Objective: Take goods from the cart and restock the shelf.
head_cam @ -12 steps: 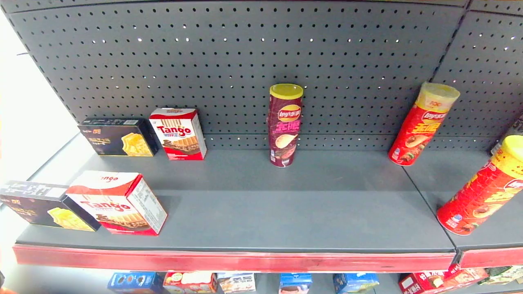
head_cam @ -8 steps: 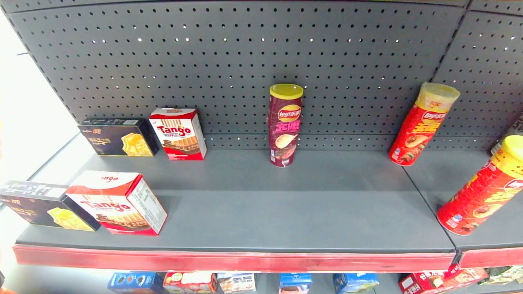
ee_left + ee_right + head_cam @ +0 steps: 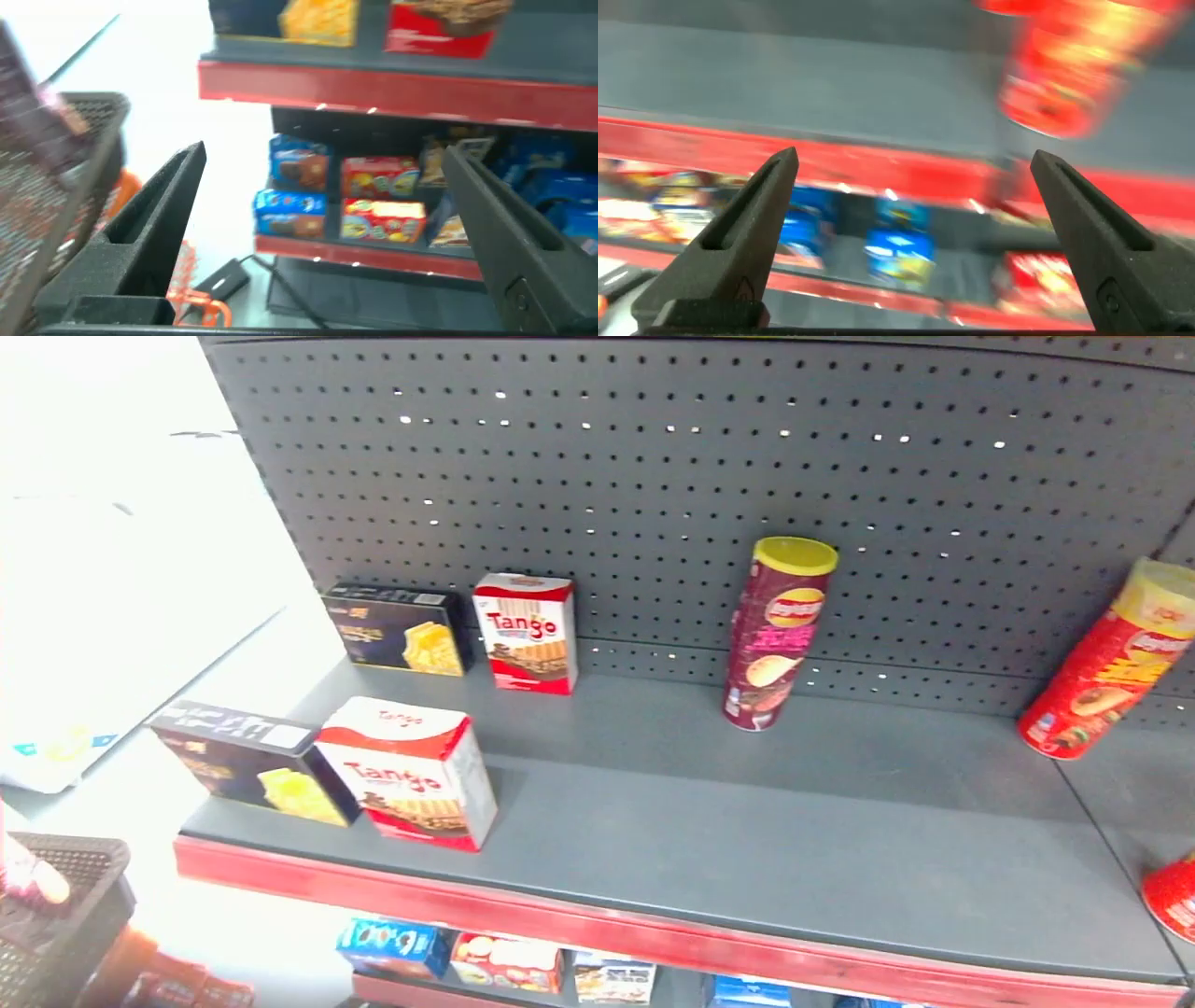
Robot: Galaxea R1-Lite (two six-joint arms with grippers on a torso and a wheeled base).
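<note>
The left gripper (image 3: pixel 324 157) hangs with jaws spread wide and empty, the mesh cart (image 3: pixel 70 168) near it. The right gripper (image 3: pixel 915 161) is likewise spread and empty before the red front edge of the grey shelf (image 3: pixel 831 65). By this, no item is in hand and most restocking seems left. The shelf carries dark boxes (image 3: pixel 252 761), red-and-white boxes (image 3: pixel 411 770), a maroon can (image 3: pixel 775 635) and red cans (image 3: pixel 1102 663), well apart, with much bare board. A perforated back panel (image 3: pixel 653 476) rises behind.
</note>
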